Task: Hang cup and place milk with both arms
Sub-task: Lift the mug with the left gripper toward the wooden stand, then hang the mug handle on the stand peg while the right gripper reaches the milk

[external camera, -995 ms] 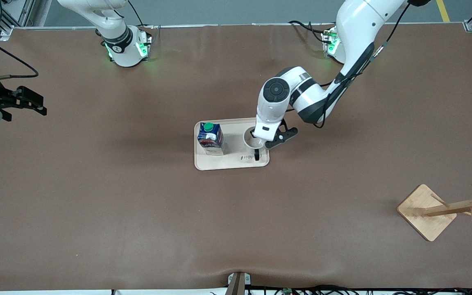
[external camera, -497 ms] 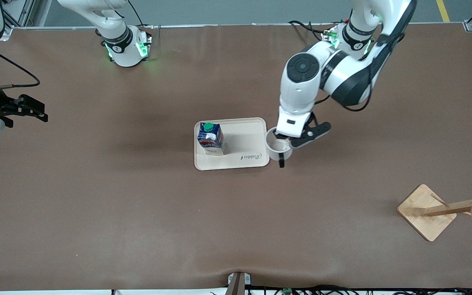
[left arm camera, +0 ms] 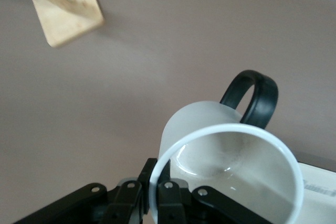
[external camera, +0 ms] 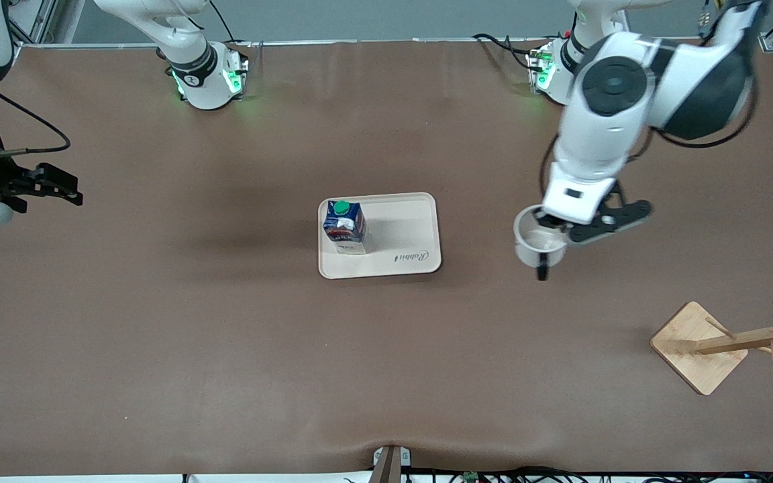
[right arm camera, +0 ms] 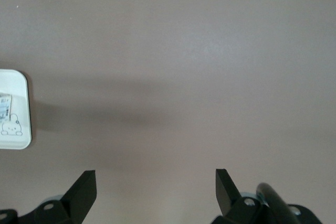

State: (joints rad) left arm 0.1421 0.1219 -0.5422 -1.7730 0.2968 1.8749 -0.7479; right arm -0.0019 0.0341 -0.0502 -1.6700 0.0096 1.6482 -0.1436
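The right gripper, a black two-finger unit, hangs over bare brown table at the right arm's end. In the right wrist view its fingers stand wide apart with nothing between them.

The milk, a small dark blue rectangular carton with a green round screw cap, stands upright on the beige rounded-rectangle tray at mid-table, on the part of the tray toward the right arm's end.

The left gripper is over bare table between the tray and the wooden rack. Its fingers are closed on the rim of the cup, a small white mug with a black handle; the cup is clear of the table, mouth up, probably tilted a little.

The light wooden peg rack with a square base stands at the left arm's end, nearer the front camera than the tray.
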